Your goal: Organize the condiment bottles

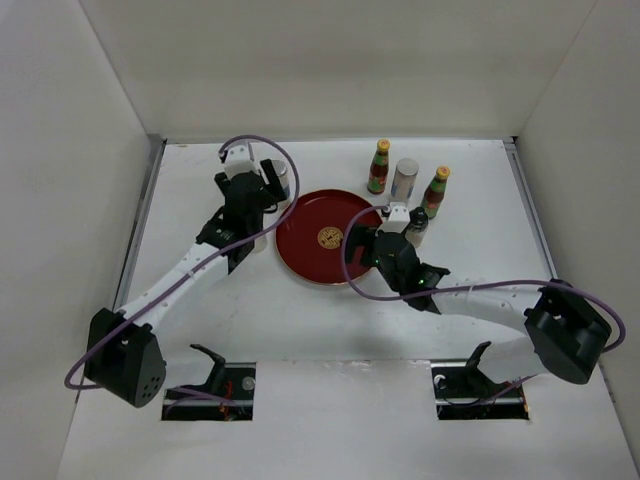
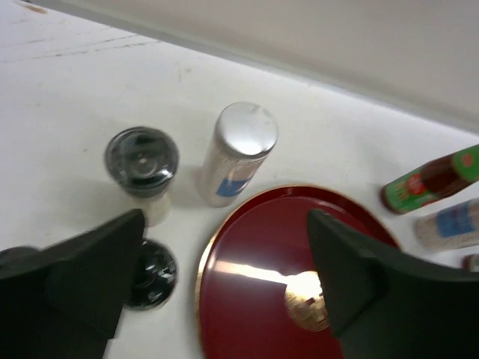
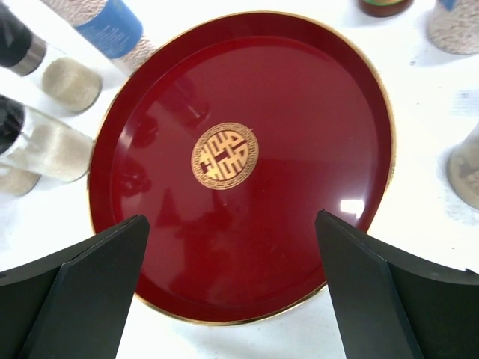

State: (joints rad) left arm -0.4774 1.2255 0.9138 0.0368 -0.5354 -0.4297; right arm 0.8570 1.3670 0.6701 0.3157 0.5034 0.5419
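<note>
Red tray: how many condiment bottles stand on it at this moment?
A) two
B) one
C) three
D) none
D: the right wrist view shows the red tray bare but for its gold emblem, and the silver-topped shaker stands just outside its rim.

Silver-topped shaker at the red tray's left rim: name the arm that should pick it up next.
Left. The open left gripper hangs right by the upright shaker beside the tray; the open right gripper is at the tray's opposite edge.
</note>
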